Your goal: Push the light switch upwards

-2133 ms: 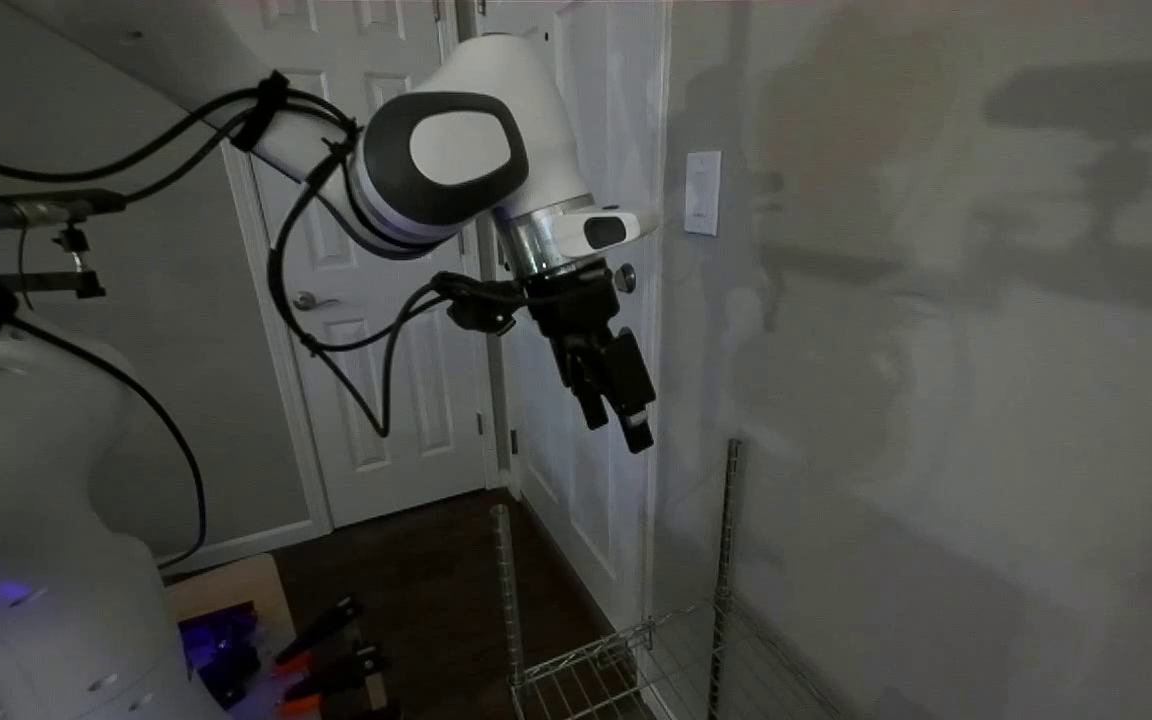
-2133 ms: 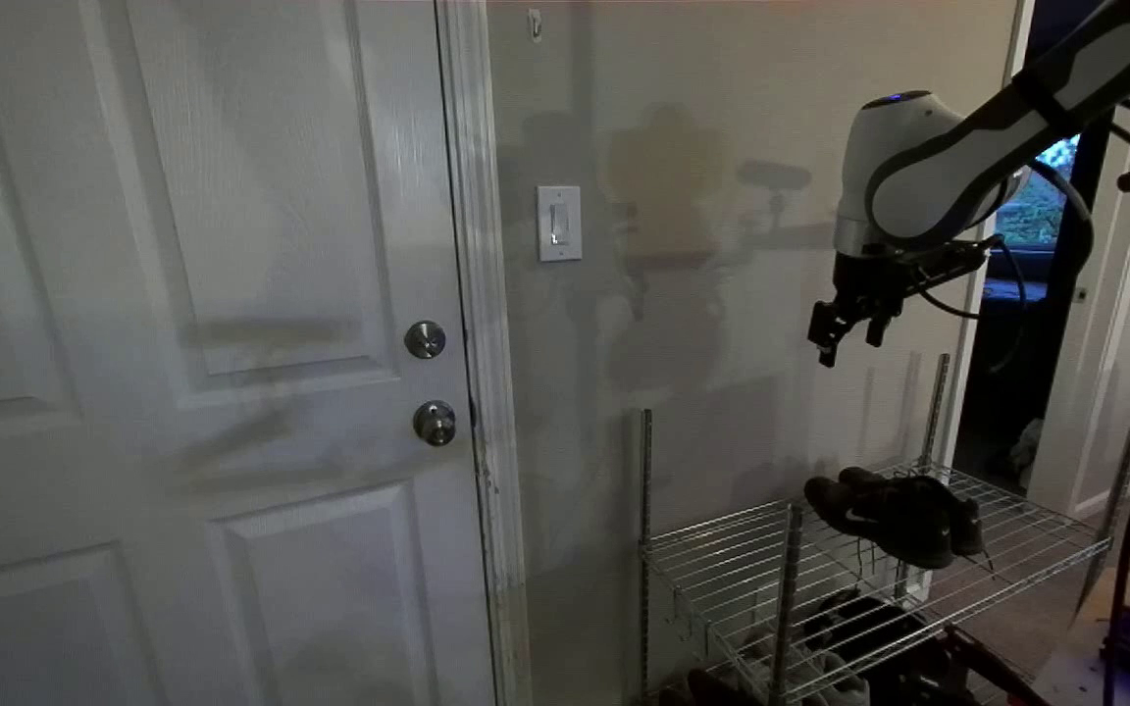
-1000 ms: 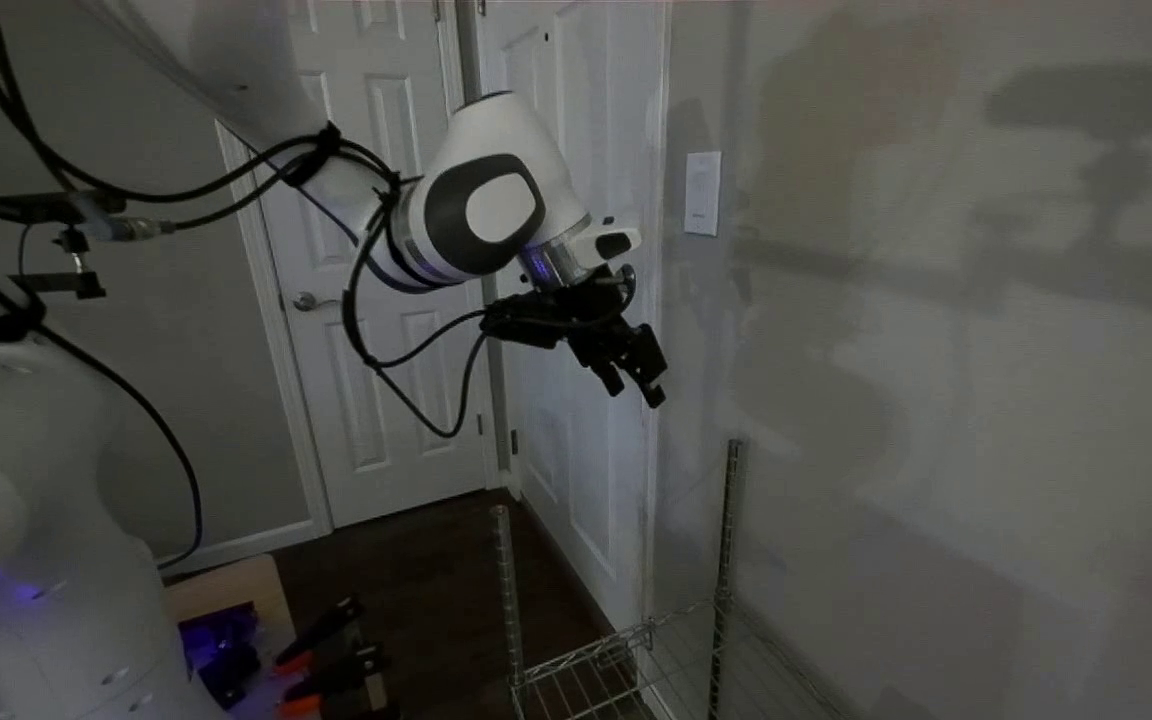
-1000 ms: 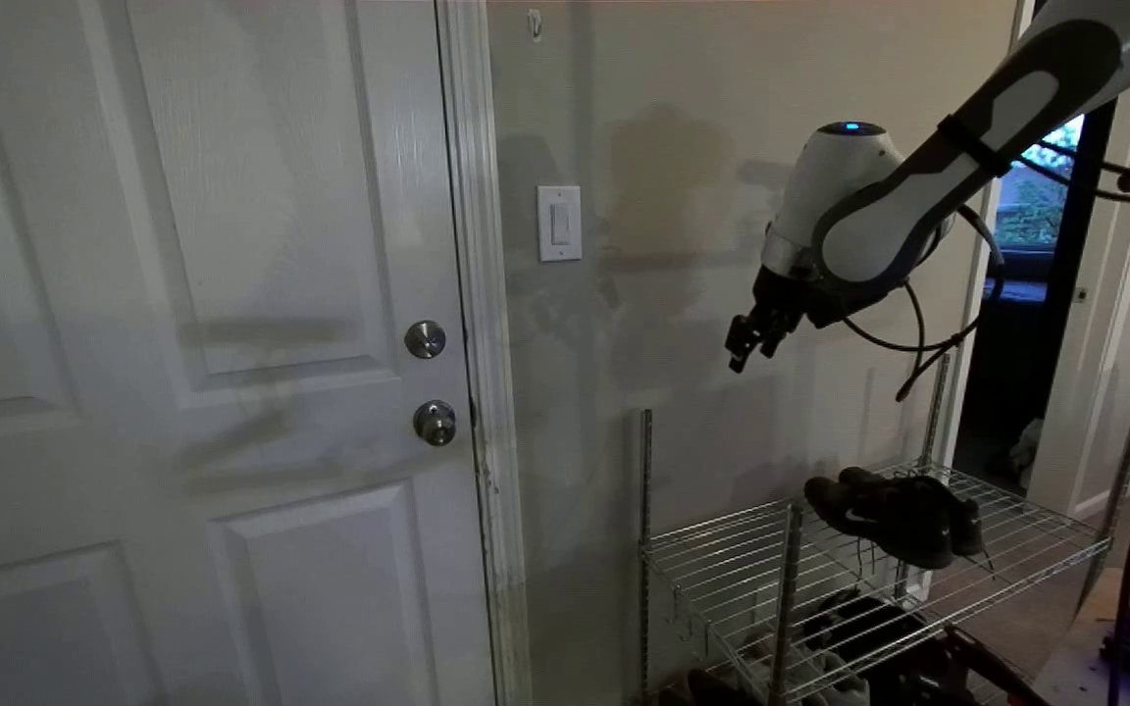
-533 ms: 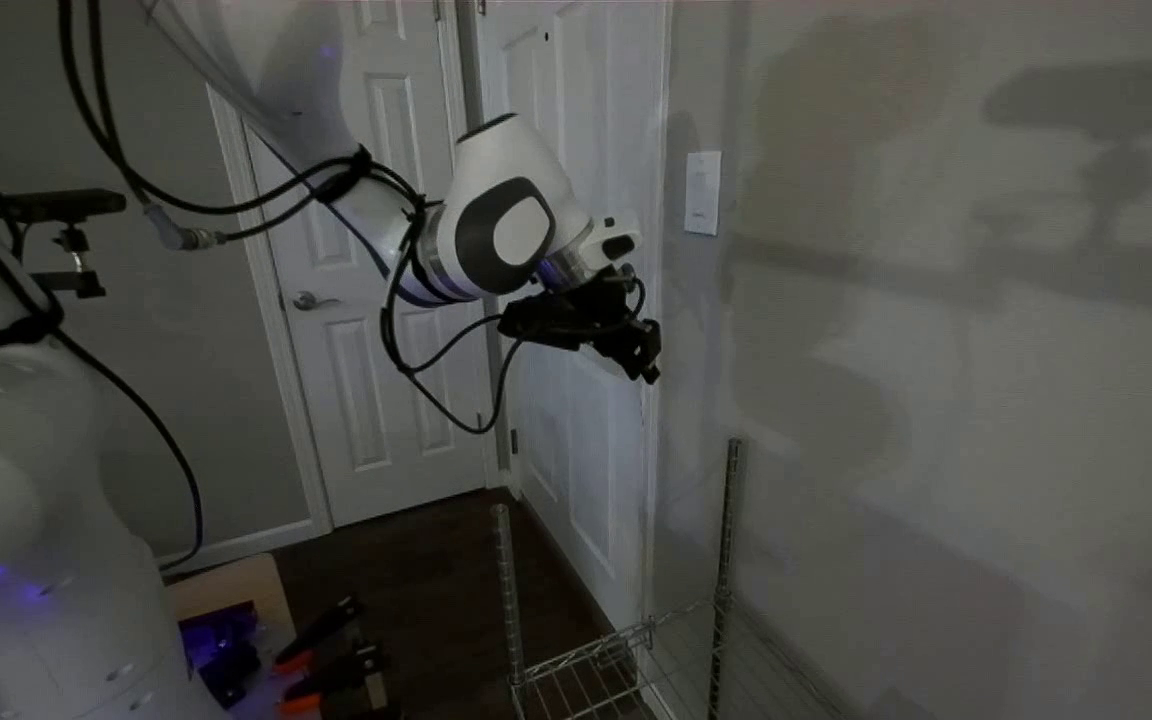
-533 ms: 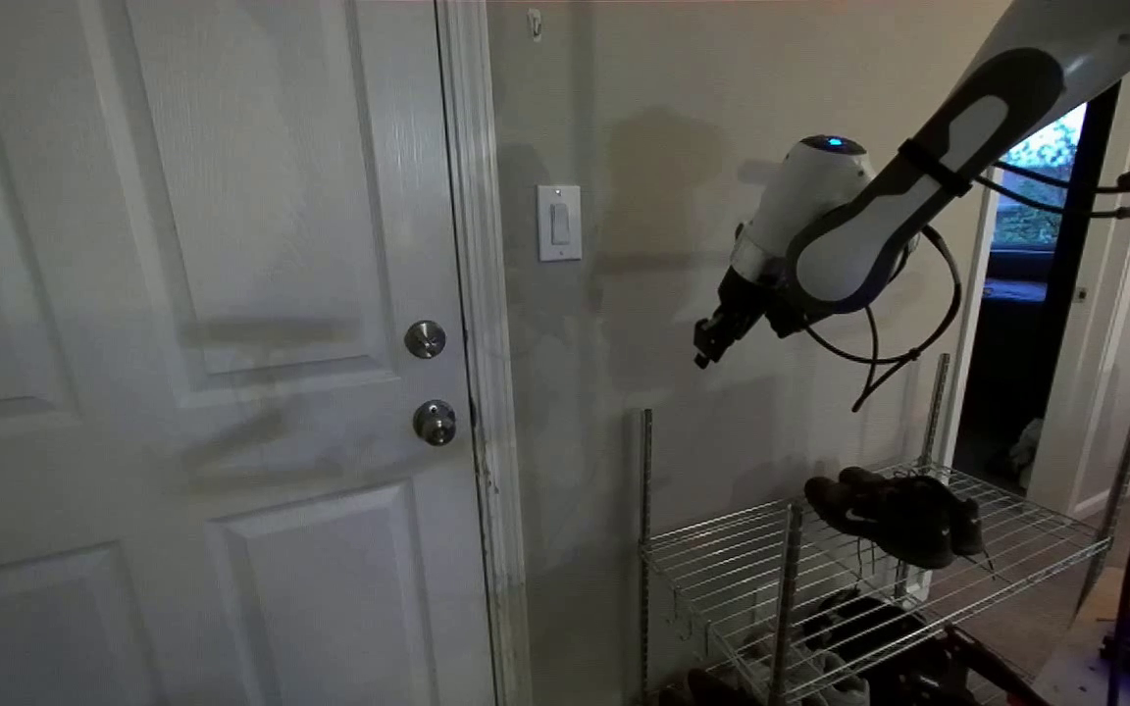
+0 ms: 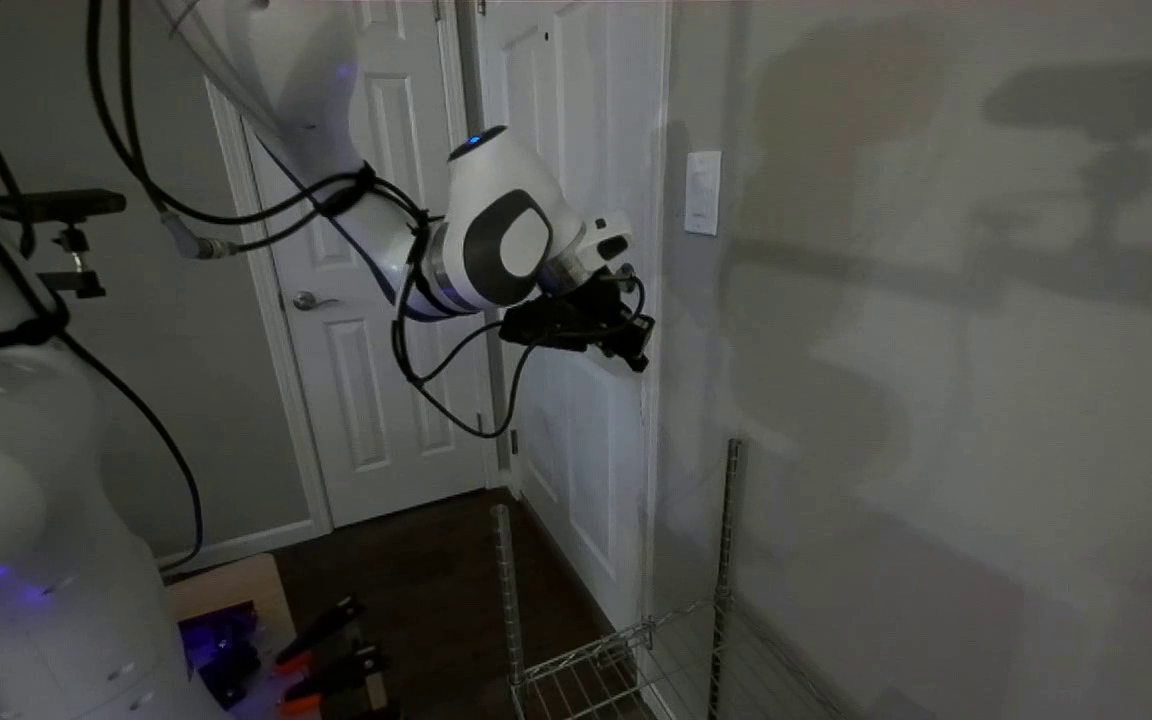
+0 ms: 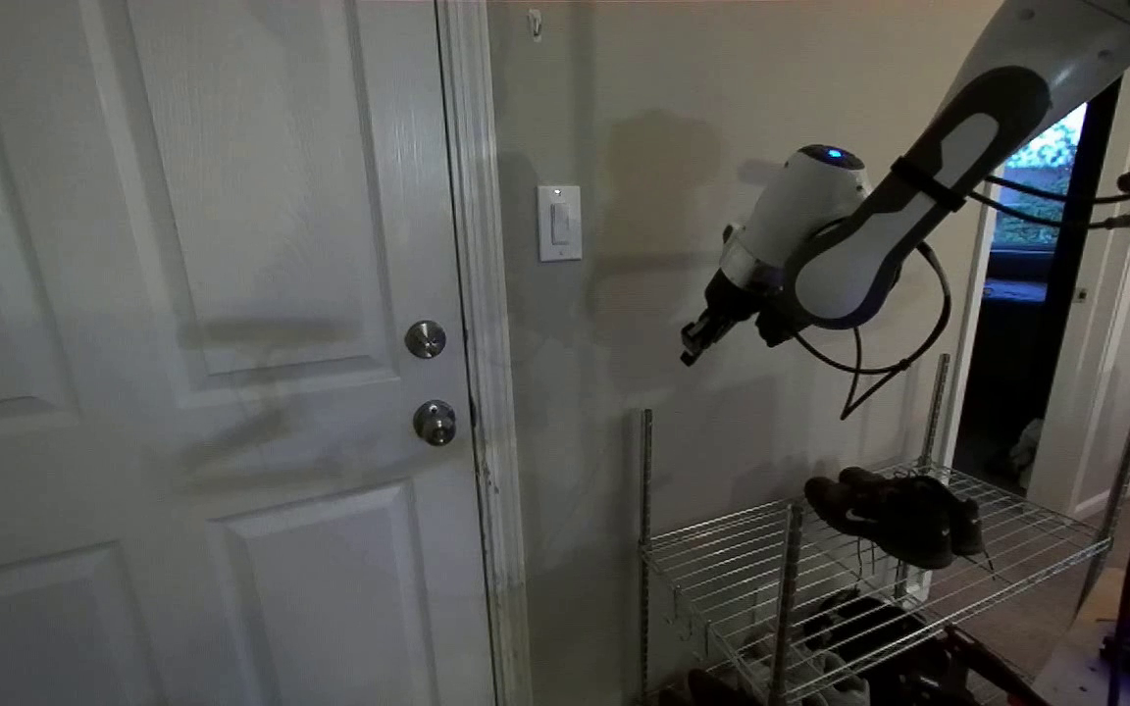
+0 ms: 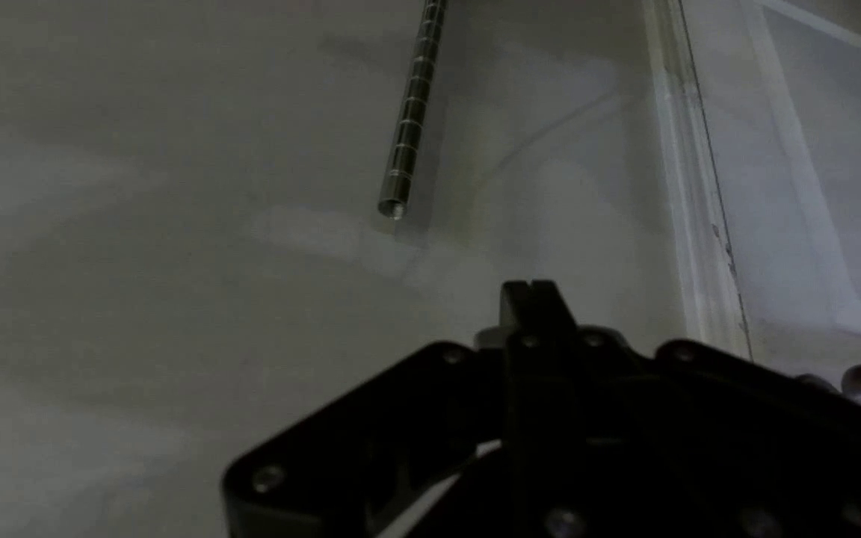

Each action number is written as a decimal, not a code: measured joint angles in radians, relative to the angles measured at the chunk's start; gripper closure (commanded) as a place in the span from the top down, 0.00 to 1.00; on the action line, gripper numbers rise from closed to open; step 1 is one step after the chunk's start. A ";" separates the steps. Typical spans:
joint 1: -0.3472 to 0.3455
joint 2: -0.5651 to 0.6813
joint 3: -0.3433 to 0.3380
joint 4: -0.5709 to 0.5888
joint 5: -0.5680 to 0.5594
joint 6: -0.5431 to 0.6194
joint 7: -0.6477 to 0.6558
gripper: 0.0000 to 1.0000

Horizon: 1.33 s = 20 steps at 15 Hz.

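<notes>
The light switch, a white wall plate with a flat rocker, is on the wall beside the door frame in both exterior views (image 7: pixel 703 193) (image 8: pixel 559 224). My gripper (image 8: pixel 689 358) hangs lower than the switch and to its right in an exterior view, tilted down and apart from it. From another angle the gripper (image 7: pixel 640 363) appears below and to the left of the plate. In the wrist view its fingertips (image 9: pixel 542 299) meet with nothing between them, so the gripper (image 9: pixel 530 284) is shut. The wrist view does not include the switch.
A white door (image 8: pixel 271 294) with two round metal knobs, among them the lower knob (image 8: pixel 435 423), stands left of the switch. Beneath the arm is a wire rack (image 8: pixel 722 579) bearing dark shoes (image 8: pixel 903 515). Its upright post (image 9: pixel 412 119) rises near the wall.
The fingers have come together from open. Over the last two seconds the gripper has shifted toward the door side and tilted further forward, its tips a little higher. The switch plate stays in place.
</notes>
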 measured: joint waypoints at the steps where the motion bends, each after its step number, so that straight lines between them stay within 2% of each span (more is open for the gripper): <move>1: -0.012 -0.001 0.005 0.000 -0.050 0.023 0.001 0.06; 4: -0.072 -0.011 0.025 0.001 -0.190 0.091 0.006 0.05; 6: -0.114 -0.020 0.043 0.002 -0.235 0.137 0.006 0.05; 15: -0.300 -0.046 0.184 0.002 -0.213 0.290 0.003 0.05; 19: -0.313 -0.034 0.249 0.002 -0.204 0.337 0.003 0.04; 20: -0.276 -0.028 0.236 0.003 -0.172 0.340 -0.013 0.04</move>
